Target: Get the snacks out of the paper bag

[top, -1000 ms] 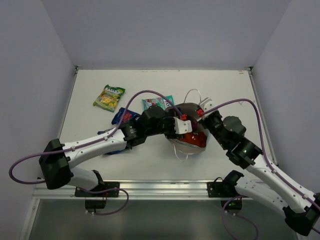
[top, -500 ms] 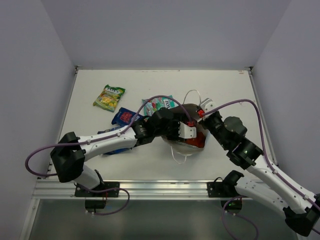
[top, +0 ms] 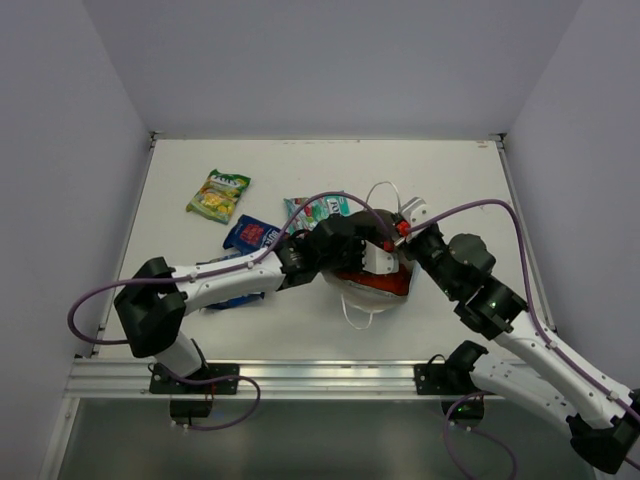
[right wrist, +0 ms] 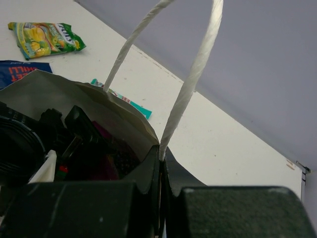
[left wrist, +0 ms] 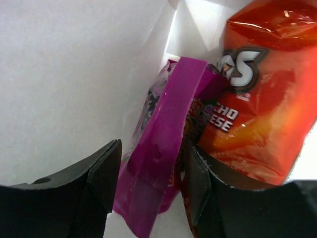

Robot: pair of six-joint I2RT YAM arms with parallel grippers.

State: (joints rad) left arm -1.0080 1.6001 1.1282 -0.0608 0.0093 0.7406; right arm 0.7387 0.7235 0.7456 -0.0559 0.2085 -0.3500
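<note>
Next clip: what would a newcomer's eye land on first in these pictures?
Both arms meet at the paper bag in the middle of the table. The right gripper pinches the bag's rim, while the left gripper is inside it, fingers either side of the magenta packet, with the bright orange-red packet beside it. The yellow-green packet lies out at far left.

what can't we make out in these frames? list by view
- Right wrist: contents of the paper bag. The inside is dark and blocked by the left arm.
- Top view: the bag's inside, covered by the left arm.
- Left wrist: whether the left jaws touch the magenta packet between them. Its lower end is cut off by the frame edge.
- Left wrist: lettering on the orange-red packet, partly behind the magenta packet.
- Top view: blue packet, mostly under the left forearm.
</note>
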